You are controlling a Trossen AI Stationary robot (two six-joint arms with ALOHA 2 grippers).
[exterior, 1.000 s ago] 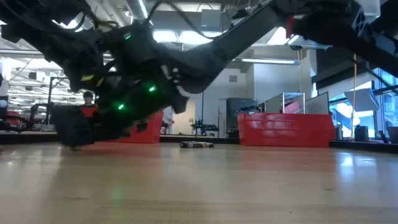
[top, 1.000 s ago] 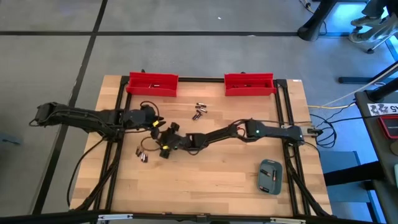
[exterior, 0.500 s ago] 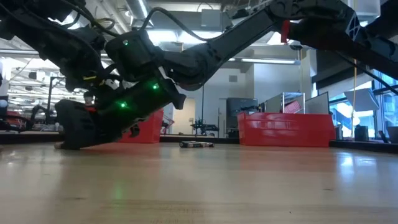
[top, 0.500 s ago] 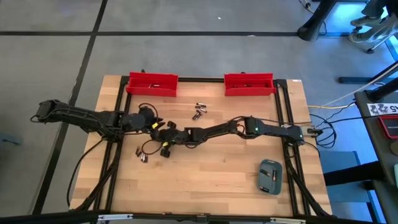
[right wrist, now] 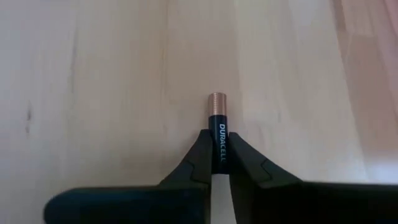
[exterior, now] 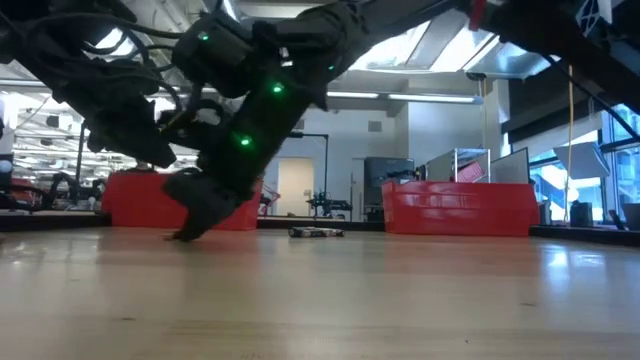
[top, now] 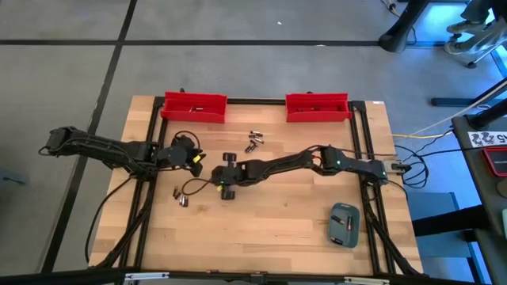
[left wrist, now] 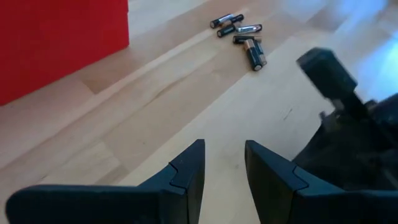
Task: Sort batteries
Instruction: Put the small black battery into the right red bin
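Your work surface is a wooden table framed by black rails. Near the front right corner lies a grey-blue case. At mid-table, the right gripper is clamped on one battery, its copper end protruding. Just beside it, toward the left edge, the left gripper hangs with a narrow gap between its fingers, nothing between them. Loose batteries lie beyond, short of two red bins along the far edge.
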